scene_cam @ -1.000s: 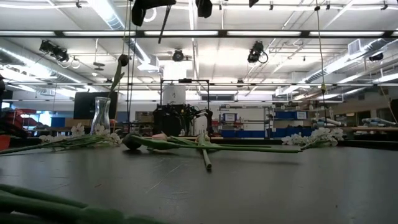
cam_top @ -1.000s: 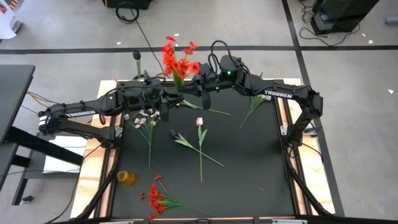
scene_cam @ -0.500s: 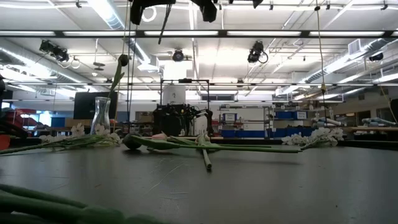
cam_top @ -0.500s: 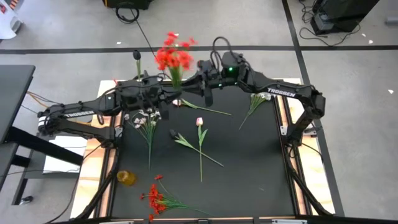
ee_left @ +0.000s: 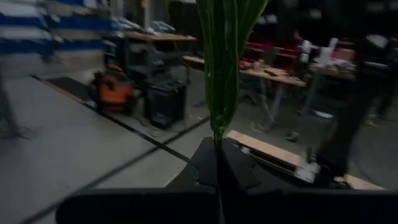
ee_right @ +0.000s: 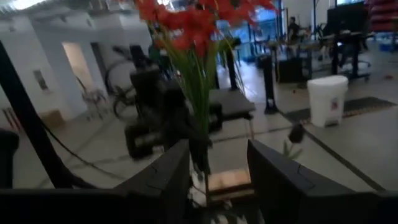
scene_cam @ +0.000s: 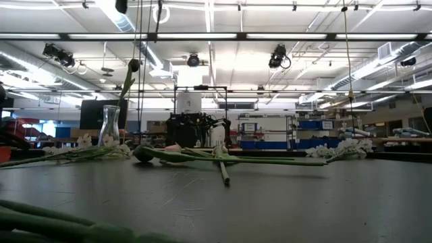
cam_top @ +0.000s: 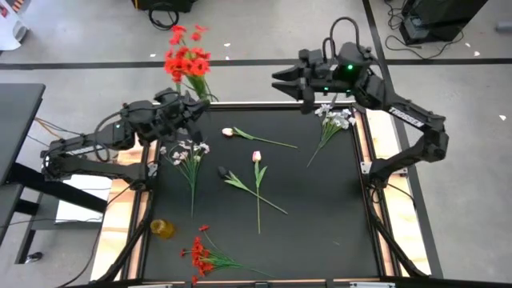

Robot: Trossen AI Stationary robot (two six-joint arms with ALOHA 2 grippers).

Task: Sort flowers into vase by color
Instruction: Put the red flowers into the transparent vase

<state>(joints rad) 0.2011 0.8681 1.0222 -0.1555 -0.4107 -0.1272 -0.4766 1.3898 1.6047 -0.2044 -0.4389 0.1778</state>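
Observation:
My left gripper (cam_top: 194, 108) is shut on a red flower spray (cam_top: 186, 60), high over the table's far left corner. The right wrist view shows the same spray (ee_right: 193, 25) upright. My right gripper (cam_top: 294, 86) stands open and empty above the far edge, right of the spray. On the black table lie two white sprays (cam_top: 189, 154) (cam_top: 334, 120), two pink tulips (cam_top: 257, 158) (cam_top: 229, 132) and another red spray (cam_top: 200, 254). The low view shows a clear vase (scene_cam: 110, 127) with a dark flower in it. My left gripper pinches the red spray's green stems low down (ee_left: 217, 127) between its two shut fingers. The fingers reach out about level toward the right and lie across the stems. The spray stands upright above them, blooms on top, lifted clear of the table.
A small amber vessel (cam_top: 162, 229) stands at the table's near left. A dark bud (cam_top: 222, 171) lies beside the middle tulip's leaves. Wooden rails (cam_top: 364, 144) edge the table. A grey desk (cam_top: 16, 120) stands to the left.
My right gripper has let go of the red spray and drawn back toward the table's far right, rising. My left gripper has kept the spray and carried it toward the far left corner, still upright and clear of the table.

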